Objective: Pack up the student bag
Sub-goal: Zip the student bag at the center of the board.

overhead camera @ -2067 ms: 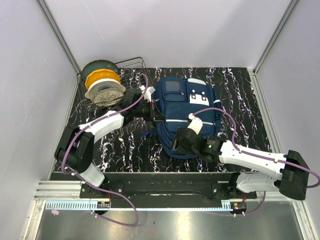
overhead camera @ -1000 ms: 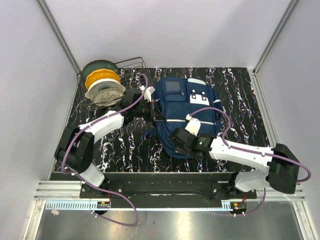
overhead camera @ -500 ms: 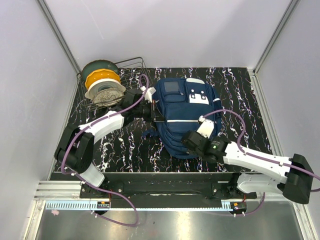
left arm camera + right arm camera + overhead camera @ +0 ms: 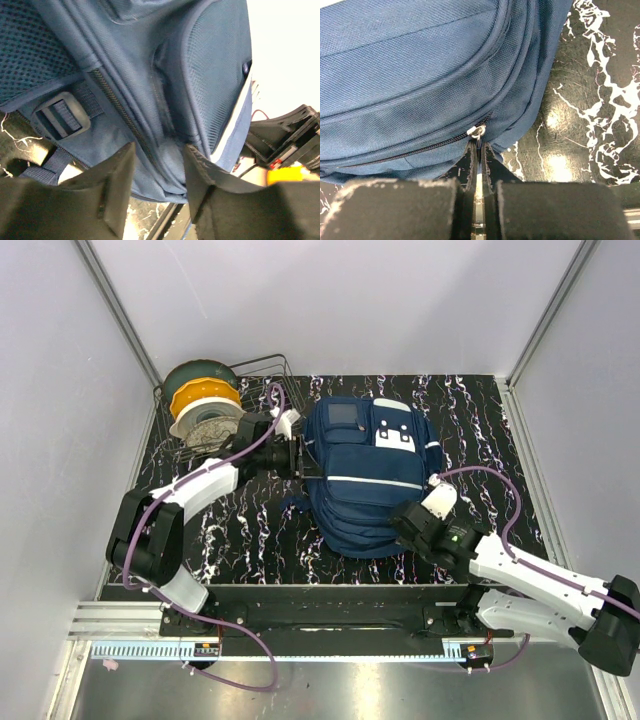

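1. Found the student bag [image 4: 365, 475] flat on the table [image 4: 230, 530], front pockets up, directly ahead of both grippers.
2. Had the right gripper [image 4: 479, 150] clamped fully on the zipper pull [image 4: 478, 132], at the bag corner just beyond its fingertips.
3. Saw the left gripper [image 4: 159, 155] partly parted and gripping nothing, with the bag's side and a buckle [image 4: 60, 117] close in front.
4. Judged the step as working the main zipper; could not tell whether opening or closing.
5. Called next for a steady pull along the zipper line, with the left gripper pinching fabric to stop the bag sliding.
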Controlling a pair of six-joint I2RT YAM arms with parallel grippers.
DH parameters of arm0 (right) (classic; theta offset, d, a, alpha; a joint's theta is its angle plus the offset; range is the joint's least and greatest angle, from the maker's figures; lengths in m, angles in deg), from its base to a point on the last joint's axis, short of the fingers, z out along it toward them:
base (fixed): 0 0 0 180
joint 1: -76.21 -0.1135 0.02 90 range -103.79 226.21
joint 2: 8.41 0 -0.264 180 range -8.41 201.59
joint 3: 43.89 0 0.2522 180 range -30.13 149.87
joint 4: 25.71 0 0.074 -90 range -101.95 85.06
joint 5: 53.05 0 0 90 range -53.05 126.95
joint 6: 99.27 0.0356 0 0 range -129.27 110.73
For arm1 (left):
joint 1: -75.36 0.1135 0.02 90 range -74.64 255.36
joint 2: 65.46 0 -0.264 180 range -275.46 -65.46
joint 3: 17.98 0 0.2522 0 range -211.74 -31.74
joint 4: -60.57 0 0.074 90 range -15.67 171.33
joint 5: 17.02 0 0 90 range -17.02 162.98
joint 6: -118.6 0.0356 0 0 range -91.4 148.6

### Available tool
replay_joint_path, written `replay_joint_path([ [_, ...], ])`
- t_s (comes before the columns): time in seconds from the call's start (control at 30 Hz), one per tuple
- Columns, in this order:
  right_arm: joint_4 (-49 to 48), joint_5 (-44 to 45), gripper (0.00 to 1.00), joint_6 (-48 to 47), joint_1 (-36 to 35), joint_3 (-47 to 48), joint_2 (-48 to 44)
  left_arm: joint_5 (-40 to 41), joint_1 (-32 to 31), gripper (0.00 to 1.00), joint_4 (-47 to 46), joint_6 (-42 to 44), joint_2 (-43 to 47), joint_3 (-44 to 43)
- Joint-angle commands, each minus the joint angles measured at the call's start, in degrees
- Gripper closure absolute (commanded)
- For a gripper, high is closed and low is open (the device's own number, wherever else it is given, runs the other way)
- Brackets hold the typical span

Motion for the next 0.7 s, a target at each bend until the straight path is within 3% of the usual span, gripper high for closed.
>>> replay_joint_path([
  [0.0, -2.9, -1.5, 1.0, -1.3, 0.5, -0.4, -0.6, -1.3, 1.4, 0.4, -4.3, 0.2, 4.2, -0.1],
  [0.07, -4.8, -2.3, 1.0, 0.2, 0.5, -0.9, -0.4, -0.3, 1.2, 0.26, -4.3, -0.6, 5.6, 2.3],
  [0.2, -9.6, -2.4, 1.0, 2.9, 0.5, -2.8, 0.9, 6.3, -0.5, 0.16, -5.8, -2.4, 12.3, 9.0],
  [0.37, -10.7, -2.3, 1.0, 2.5, 0.5, -2.0, 2.7, 7.5, -0.7, 0.12, -12.9, -7.9, 17.2, 18.6],
  [0.67, -12.2, -3.5, 1.0, 2.9, 0.5, -2.4, 2.9, 11.5, -5.2, 0.05, -16.9, -14.4, 20.9, 24.5],
])
